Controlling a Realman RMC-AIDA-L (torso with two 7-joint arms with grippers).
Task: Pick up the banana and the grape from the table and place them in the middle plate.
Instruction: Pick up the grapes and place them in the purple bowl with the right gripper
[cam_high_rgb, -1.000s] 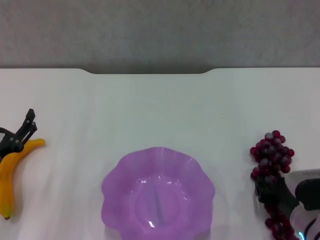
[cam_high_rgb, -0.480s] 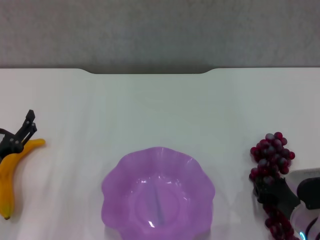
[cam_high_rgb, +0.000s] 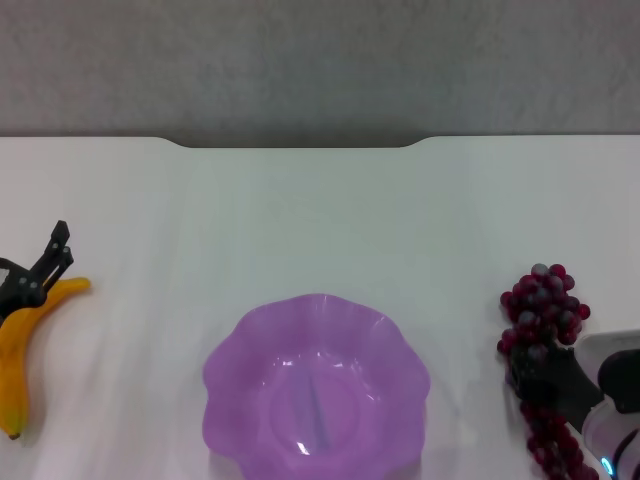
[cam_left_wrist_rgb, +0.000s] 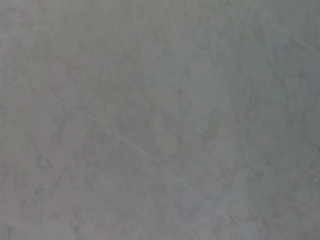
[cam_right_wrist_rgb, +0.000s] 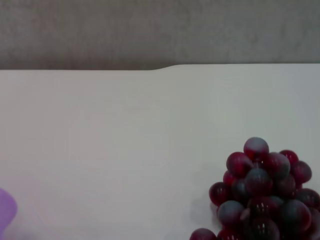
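Observation:
The banana (cam_high_rgb: 22, 345) lies on the white table (cam_high_rgb: 320, 210) at the far left, its upper end pointing toward the plate. My left gripper (cam_high_rgb: 58, 250) is right over that upper end. The grape bunch (cam_high_rgb: 545, 300) lies at the far right and also shows in the right wrist view (cam_right_wrist_rgb: 260, 195). My right gripper (cam_high_rgb: 545, 378) sits across the middle of the bunch and hides that part, apparently closed on it. The purple scalloped middle plate (cam_high_rgb: 225, 365) stands empty at the front centre, between the two.
The table's notched far edge (cam_high_rgb: 300, 146) runs across the back, with grey floor beyond. The left wrist view shows only a grey surface. A sliver of the purple plate (cam_right_wrist_rgb: 6, 212) shows in the right wrist view.
My right gripper has shifted slightly upward, and the grape bunch has shifted a little with it. The left gripper and banana have barely moved.

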